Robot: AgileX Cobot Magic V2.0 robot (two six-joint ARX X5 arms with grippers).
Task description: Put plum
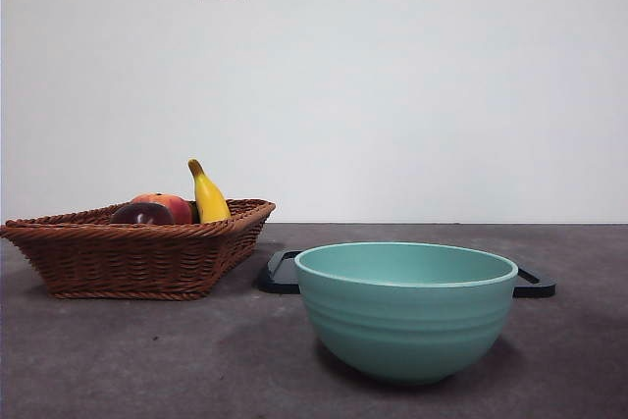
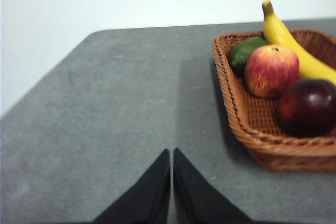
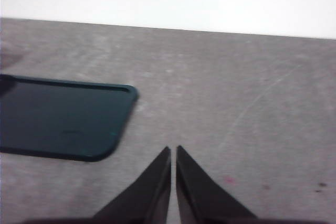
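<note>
Grey table (image 1: 147,360), round plum (image 2: 308,107) in wicker basket (image 2: 252,124), left claw (image 2: 171,153) and right claw (image 3: 173,150) both closed, empty

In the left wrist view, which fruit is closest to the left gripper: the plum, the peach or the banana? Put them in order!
From the left gripper:
1. Plum, at the basket's near end.
2. Peach, just behind the plum.
3. Banana, leaning along the basket's far side.

A brown woven wicker basket (image 1: 137,260), a flat dark tray (image 1: 282,272) and a pale green round bowl (image 1: 405,311) are carried by the grey matte bench (image 1: 147,360).
</note>
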